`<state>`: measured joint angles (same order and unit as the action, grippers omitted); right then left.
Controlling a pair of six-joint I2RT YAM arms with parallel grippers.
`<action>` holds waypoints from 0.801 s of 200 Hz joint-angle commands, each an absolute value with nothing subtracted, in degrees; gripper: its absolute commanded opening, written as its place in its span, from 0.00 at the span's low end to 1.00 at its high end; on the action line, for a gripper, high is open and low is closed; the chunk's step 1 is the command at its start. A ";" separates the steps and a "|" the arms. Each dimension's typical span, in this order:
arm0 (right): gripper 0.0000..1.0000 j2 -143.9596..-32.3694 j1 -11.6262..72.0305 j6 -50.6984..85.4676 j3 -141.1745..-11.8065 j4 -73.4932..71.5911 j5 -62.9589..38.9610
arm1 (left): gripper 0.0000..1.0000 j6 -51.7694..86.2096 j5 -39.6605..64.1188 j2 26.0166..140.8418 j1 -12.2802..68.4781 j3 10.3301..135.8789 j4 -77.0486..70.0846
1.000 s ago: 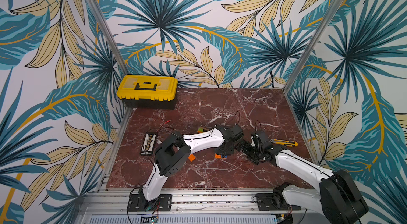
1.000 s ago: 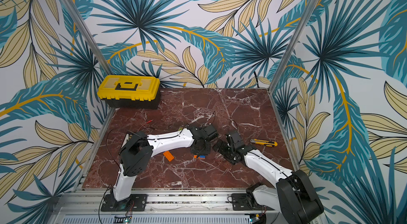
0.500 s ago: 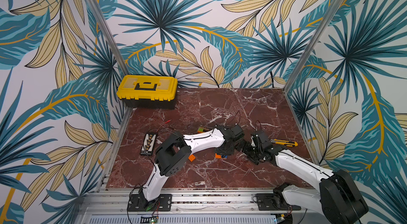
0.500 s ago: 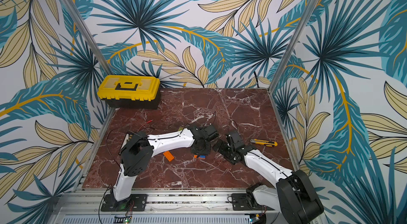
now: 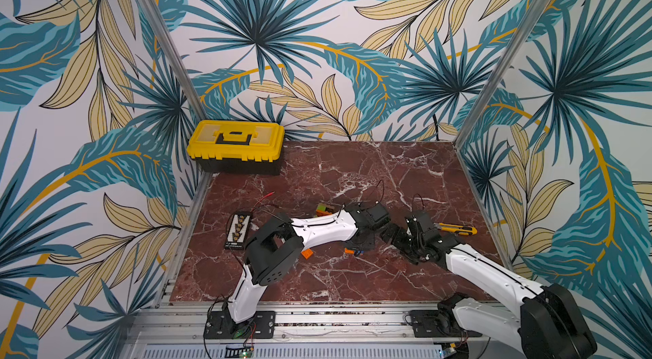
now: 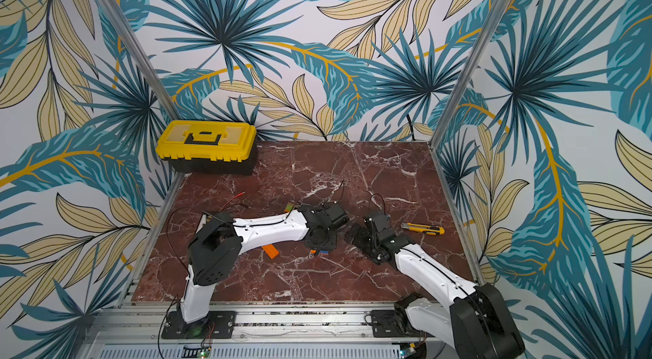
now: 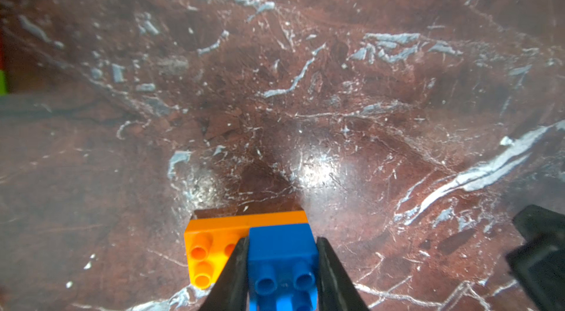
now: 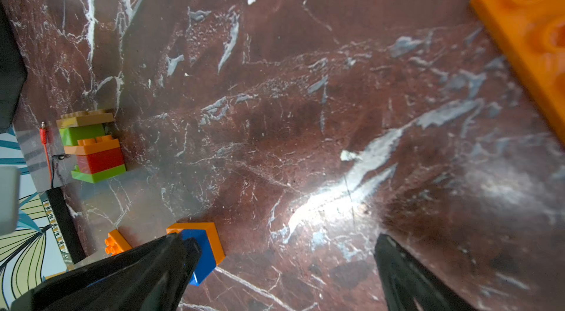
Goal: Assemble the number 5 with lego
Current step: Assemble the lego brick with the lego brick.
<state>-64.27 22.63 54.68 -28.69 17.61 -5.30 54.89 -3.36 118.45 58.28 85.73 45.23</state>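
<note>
The left jaws are pinched tight on the two sides of a blue brick (image 7: 281, 251), which is pressed onto an orange brick (image 7: 214, 233). In both top views this joined pair (image 5: 354, 251) sits low at the worktop (image 5: 352, 170), a little toward 6 o'clock of its middle. Whether the pair touches the marble cannot be told.

The right jaws stand spread wide with only bare marble between them, just at 3 o'clock of the pair.

The green, orange, red and tan cluster (image 8: 91, 147) lies on the worktop at 11 o'clock of the pair, partly behind the left arm (image 5: 317, 230). A loose orange brick (image 6: 271, 251) lies at 9 o'clock of the pair.

A yellow utility knife (image 5: 457, 230) lies toward 3 o'clock near the worktop's edge. A yellow toolbox (image 5: 236, 143) fills the 11 o'clock corner. A black strip with yellow marks (image 5: 240, 230) lies toward 9 o'clock.
</note>
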 commanded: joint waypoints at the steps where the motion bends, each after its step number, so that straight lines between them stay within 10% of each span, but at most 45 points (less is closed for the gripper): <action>1: 0.99 -63.65 22.36 55.08 -27.42 19.52 -3.78 | 0.17 55.66 0.53 127.90 58.03 79.72 45.17; 160: 0.99 -62.61 22.34 55.79 -27.58 20.28 -3.31 | 0.16 56.54 -7.45 124.84 58.38 79.05 46.49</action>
<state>-63.31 22.48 55.33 -28.64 18.92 -4.47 56.47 -6.63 117.67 59.27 84.01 43.44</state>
